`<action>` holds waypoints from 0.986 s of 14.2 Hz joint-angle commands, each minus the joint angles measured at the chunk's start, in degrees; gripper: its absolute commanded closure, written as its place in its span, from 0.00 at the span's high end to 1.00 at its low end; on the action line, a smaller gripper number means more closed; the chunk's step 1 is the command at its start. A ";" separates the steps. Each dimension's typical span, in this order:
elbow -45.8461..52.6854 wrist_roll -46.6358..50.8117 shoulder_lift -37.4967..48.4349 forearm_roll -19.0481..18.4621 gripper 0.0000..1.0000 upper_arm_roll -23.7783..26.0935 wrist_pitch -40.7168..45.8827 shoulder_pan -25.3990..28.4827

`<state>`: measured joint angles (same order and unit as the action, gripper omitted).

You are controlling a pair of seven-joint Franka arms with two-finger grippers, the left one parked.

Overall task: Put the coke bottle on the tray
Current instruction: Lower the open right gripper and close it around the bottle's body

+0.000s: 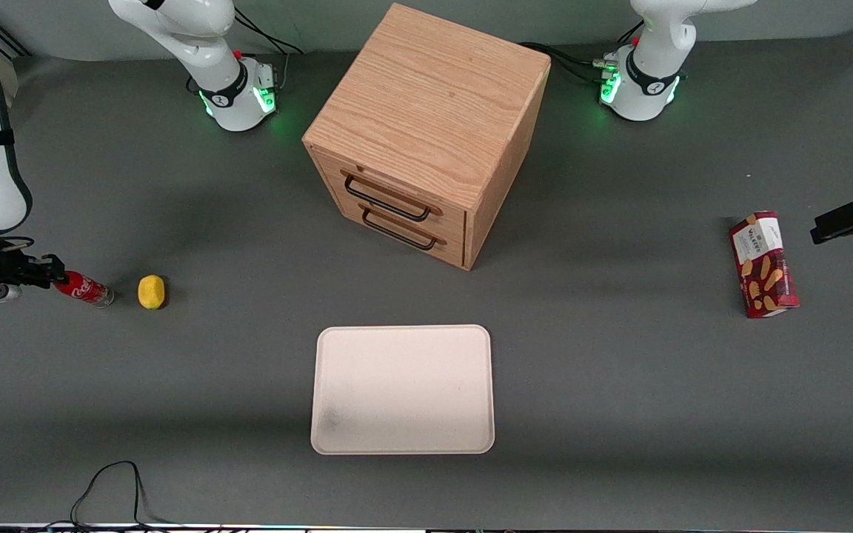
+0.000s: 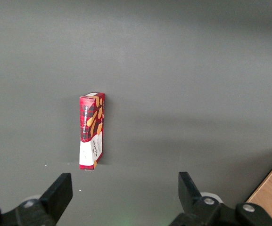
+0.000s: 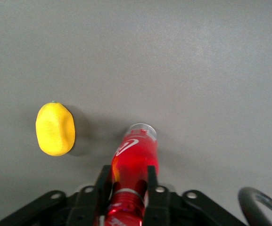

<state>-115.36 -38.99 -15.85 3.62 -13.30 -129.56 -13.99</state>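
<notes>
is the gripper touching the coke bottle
Touching. The right wrist view shows the gripper with both fingers pressed against the sides of the coke bottle, near its neck.

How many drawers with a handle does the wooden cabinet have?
2: the upper drawer and the lower drawer directly below it, both shut. The gripper holds the coke bottle at the working arm's end.

My gripper low at working arm's table end, fingers apparently clamped on coke bottle neck.

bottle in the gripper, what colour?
Red small slim coke bottle, white logo, shut in the gripper; right wrist view best.
</notes>
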 commanded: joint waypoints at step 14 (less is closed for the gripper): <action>33.78 -0.92 7.32 -2.12 0.06 0.91 41.82 1.07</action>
<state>-86.25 -39.03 -9.44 2.17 -12.30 -93.00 -13.14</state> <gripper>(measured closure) 0.700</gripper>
